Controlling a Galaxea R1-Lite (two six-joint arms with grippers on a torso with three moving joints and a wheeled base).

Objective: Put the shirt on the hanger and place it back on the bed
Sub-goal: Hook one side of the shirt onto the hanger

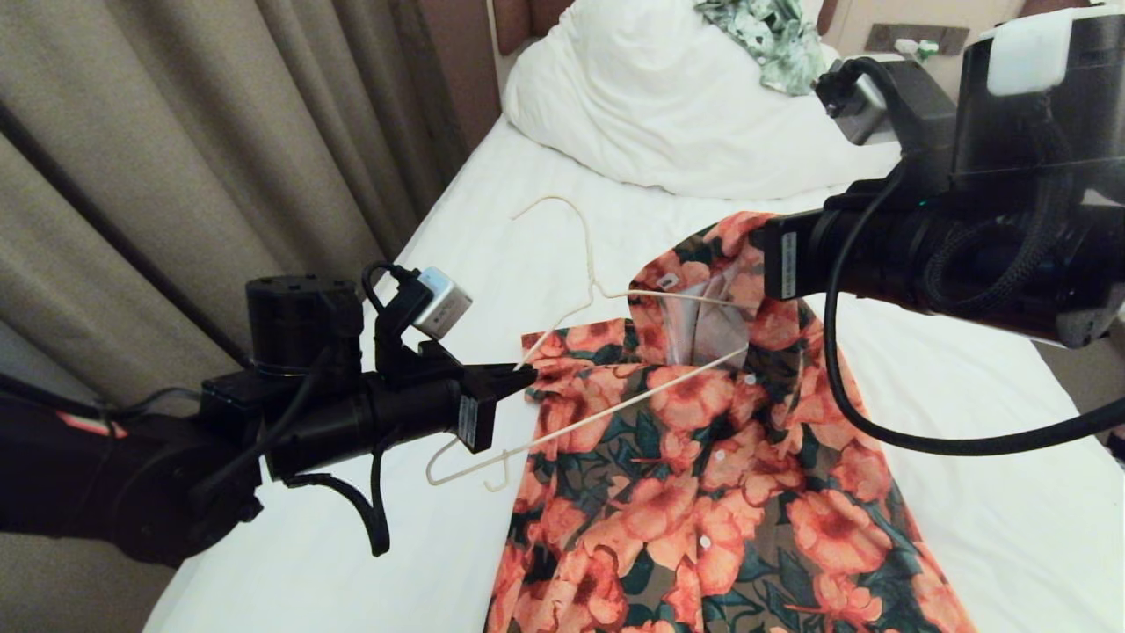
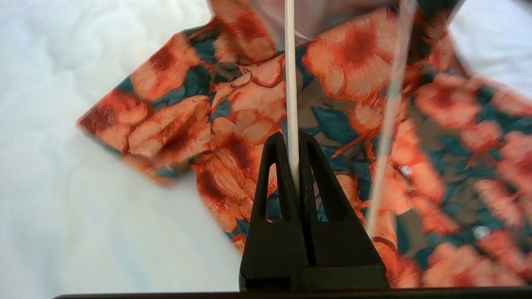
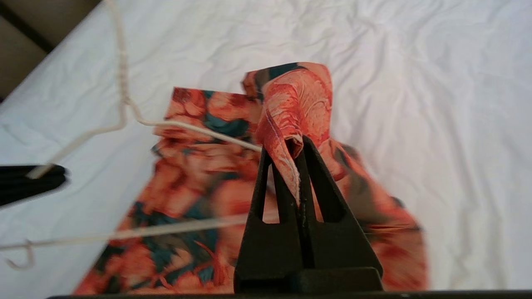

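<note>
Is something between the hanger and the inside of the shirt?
Nothing visible. The left gripper holds the hanger, one end already in the shirt neck, which the right gripper lifts open.

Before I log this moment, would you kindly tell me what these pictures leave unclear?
- Right gripper: fingers hard to make out in the head view; the right wrist view shows it pinching the shirt.
- Hanger: its far end lies inside the shirt's neck opening, so fabric hides how deep it reaches.
- Shirt hem: cut off by the head view's bottom edge.
- Left gripper grips the hanger wire; the shirt behind it is blurred there.
</note>
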